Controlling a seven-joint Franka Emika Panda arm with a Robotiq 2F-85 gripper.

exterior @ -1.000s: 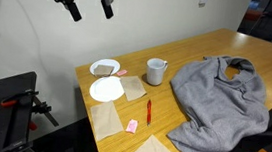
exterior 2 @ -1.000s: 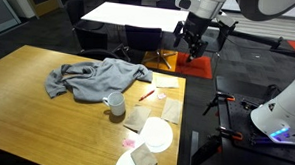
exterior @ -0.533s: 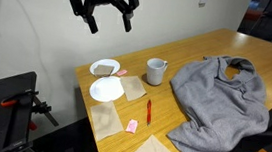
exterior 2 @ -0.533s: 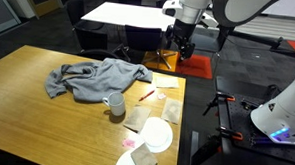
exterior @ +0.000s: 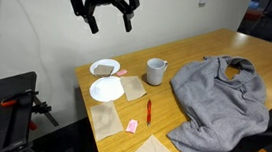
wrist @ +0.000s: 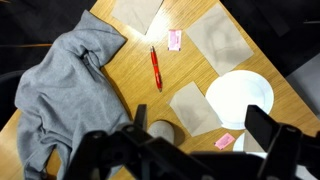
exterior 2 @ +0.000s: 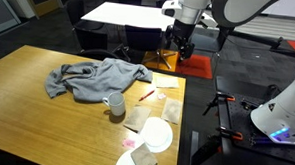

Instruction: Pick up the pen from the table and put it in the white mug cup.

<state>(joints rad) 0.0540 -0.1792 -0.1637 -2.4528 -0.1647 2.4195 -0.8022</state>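
Looks like the approach step, with no grasp yet made. Hangs high above the table [exterior: 211, 48] with the gripper [exterior: 111, 23] spread wide and holding nothing. Shows the red pen [wrist: 155, 68] far below and ahead of the gripper, flat on the wood, untouched, just beside the grey sweatshirt [wrist: 70, 85]. Puts the white mug [wrist: 160, 131] almost straight beneath the gripper, near the pen. Calls next for a long descent, fingers straddling the pen's shaft crosswise, then closing.

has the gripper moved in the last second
Yes. In an exterior view the gripper shifted right, and now sits in line with the white plate.
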